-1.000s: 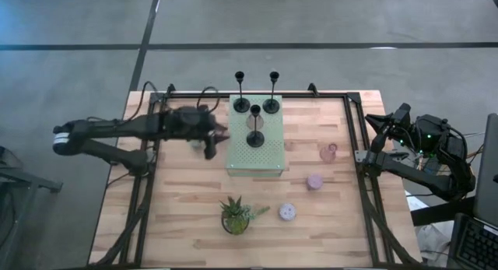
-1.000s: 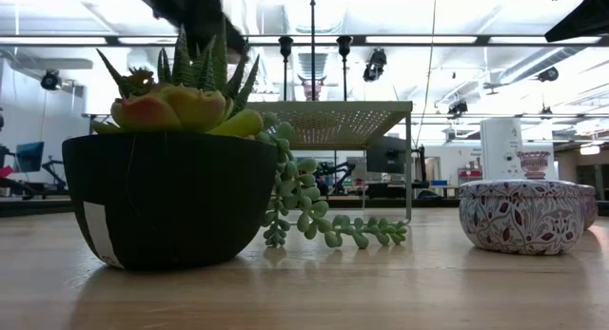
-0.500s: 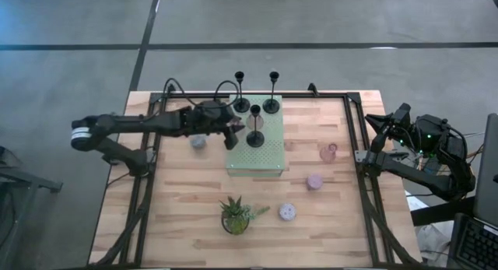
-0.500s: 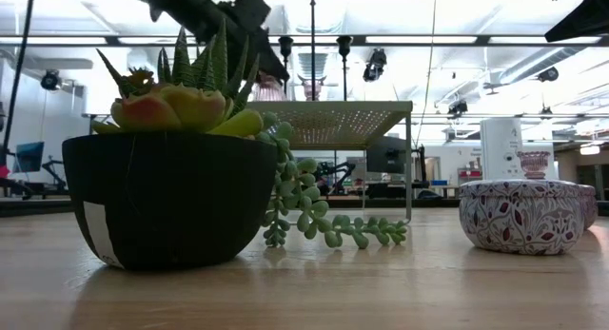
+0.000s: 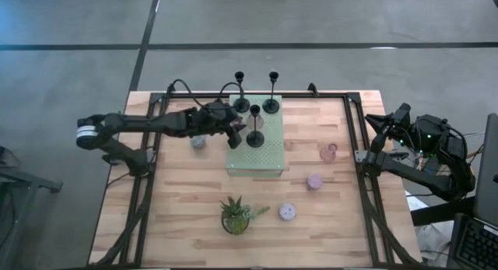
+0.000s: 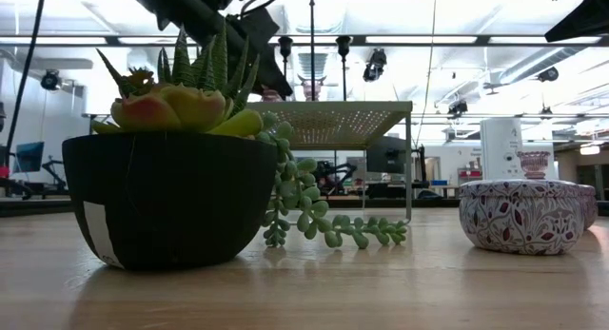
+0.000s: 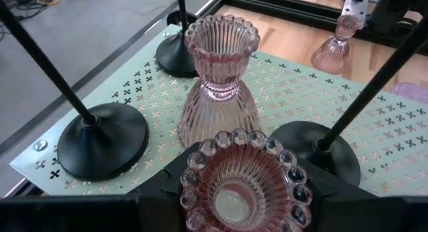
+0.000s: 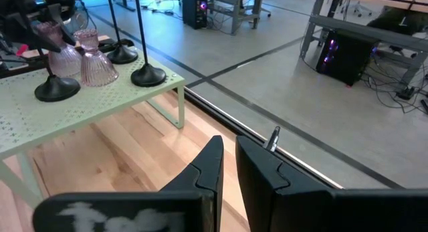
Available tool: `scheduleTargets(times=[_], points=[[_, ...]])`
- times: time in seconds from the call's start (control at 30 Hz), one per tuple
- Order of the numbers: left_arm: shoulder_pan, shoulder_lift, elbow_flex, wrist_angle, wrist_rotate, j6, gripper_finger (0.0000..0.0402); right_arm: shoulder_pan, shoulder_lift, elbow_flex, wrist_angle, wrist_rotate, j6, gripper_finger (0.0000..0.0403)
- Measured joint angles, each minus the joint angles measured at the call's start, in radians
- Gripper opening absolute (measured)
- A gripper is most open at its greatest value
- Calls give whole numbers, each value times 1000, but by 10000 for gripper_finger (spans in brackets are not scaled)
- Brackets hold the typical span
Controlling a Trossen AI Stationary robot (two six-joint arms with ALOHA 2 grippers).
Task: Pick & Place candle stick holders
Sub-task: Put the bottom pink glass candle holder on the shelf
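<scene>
Three black candle stick holders (image 5: 271,104) stand by their disc bases on the green perforated stand (image 5: 264,158). Among them stands an upright pink ribbed glass holder (image 7: 217,91). My left gripper (image 5: 234,129) reaches in from the table's left, over the stand's left edge, shut on a second pink glass holder (image 7: 238,188). Another pink glass holder (image 5: 328,152) stands on the table to the right. My right gripper (image 8: 228,158) waits shut with its fingers just over the table's right edge. My left gripper pinches the pink glass holder between its two fingers (image 7: 168,184), one on each side just below the beaded rim (image 7: 200,160). The fingers come from the table's left, slanting down. The holder is clear of the stand, its open top up and tipped back toward the wrist.
A small bluish cup (image 5: 198,142) sits on the table under the left arm. Two lilac cups (image 5: 314,180) (image 5: 287,212) and a potted plant (image 5: 236,214) stand on the near half. A black frame (image 5: 354,138) borders the table.
My left gripper has carried the pink glass holder toward the table's right and a little down, from beside the stand to over its left edge, close to the standing pink holder. It has stayed shut on it. The move slowed in the last half second.
</scene>
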Motion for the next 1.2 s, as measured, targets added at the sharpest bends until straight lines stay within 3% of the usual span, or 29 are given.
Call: scheduleTargets(times=[1.1, 1.2], points=[[37, 17, -1, 36, 59, 18, 149, 0, 0, 0, 0, 0, 0, 34], [40, 18, -1, 32, 59, 21, 178, 0, 0, 0, 0, 0, 0, 34]])
